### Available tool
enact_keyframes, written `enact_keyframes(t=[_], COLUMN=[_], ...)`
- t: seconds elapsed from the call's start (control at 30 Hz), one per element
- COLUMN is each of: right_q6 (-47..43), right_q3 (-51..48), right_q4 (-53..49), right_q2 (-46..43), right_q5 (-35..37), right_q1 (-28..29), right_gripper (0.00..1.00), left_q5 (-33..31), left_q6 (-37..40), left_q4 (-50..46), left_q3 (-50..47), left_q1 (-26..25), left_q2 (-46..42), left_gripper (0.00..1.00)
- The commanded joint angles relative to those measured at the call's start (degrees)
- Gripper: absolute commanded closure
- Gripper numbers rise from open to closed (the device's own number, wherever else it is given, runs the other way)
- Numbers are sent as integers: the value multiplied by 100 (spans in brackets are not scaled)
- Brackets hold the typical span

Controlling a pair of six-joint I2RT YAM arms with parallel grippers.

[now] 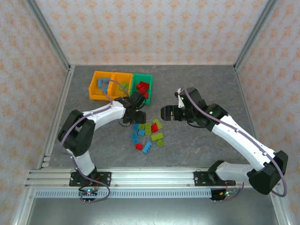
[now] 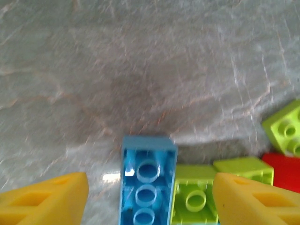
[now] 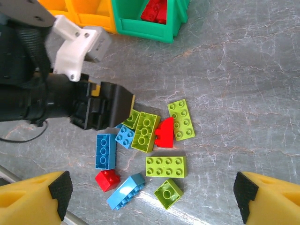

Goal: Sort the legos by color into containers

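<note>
**Left gripper astride a blue brick, jaws apart**

The left gripper point(image 2: 150, 199) is open and holds nothing. Its yellow fingers point(image 2: 51, 199) flank a blue brick point(image 2: 149, 183) and a lime brick point(image 2: 194, 197) at the bottom of the wrist view. The blue brick's long axis runs straight up the frame. The right gripper point(image 3: 150, 201) is wide open and empty, just right of the loose bricks point(image 1: 147, 133) at mid-frame. The bins point(image 1: 96, 96) sit upper left, with red bricks point(image 3: 154, 10) in the green bin point(image 3: 145, 28).
</note>
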Motion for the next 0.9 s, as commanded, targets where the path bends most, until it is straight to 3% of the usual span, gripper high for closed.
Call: enact_keyframes(t=[0.0,0.13,0.3,0.53,0.73,0.87], right_q6=[81,118,184,271,441,544], right_q3=[66,99,73,-4,-36,-146], right_q4=[-88,-82,-55,200,577,739], right_q2=[-42,3,17,244,263,272], right_q5=[131,109,-33,-719,-911,-789], right_q1=[19,19,19,93,239,247], right_gripper=[9,9,9,10,10,10], left_q5=[-308,-456,-514,-503,-746,-1373], left_q6=[-139,-139,-139,-45,612,1233], left_q4=[241,180,206,184,-153,-50], left_q3=[162,166,-42,-308,127,953], left_q1=[46,59,106,302,1404,2190], left_q2=[210,467,554,-167,-1316,-1206], left_gripper=[30,41,63,81,82,82])
